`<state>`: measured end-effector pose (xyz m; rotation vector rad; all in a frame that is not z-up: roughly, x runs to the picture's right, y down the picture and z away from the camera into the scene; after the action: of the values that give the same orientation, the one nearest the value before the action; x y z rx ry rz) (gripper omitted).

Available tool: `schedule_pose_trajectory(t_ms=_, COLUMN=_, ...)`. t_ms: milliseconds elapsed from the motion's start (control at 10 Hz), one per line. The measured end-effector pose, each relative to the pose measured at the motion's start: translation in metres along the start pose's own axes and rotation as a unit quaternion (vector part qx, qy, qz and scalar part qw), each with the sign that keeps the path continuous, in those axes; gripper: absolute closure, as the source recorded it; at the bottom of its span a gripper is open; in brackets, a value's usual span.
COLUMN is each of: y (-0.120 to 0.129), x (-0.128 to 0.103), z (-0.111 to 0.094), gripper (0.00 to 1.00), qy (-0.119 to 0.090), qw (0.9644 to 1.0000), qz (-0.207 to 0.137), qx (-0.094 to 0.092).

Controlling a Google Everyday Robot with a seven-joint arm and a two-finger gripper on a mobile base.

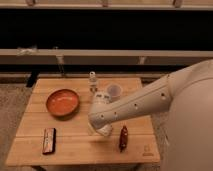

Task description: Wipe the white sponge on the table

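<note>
The hand [101, 126] points down at the light wooden plank counter [75, 145], mid-front, largely masked by the white arm [145, 100]; its opening cannot be told. The small flat white sponge [104, 133] is apparently directly beneath, outline indistinct

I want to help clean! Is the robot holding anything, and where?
Cannot tell: the gripper hangs low over the middle of the table, mostly hidden by the arm.

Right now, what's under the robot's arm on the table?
The pincer sits low over the middle of the light wooden plank table, hiding whatever lies beneath. No white sponge shows. A dark red oblong lies beside it.
</note>
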<state>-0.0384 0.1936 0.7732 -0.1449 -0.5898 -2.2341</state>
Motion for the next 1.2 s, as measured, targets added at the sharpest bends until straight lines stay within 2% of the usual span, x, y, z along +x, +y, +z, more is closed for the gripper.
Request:
schedule_pose_trajectory(t_ms=700, y=0.0, x=-0.001, z=0.001, gripper=0.2, qy=-0.001, qw=1.0, qz=0.0, qx=0.002)
schedule_pose_trajectory(t_ms=1200, y=-0.014, x=0.0, z=0.043, gripper=0.2, qy=0.003, qw=0.999, qz=-0.031, qx=0.032)
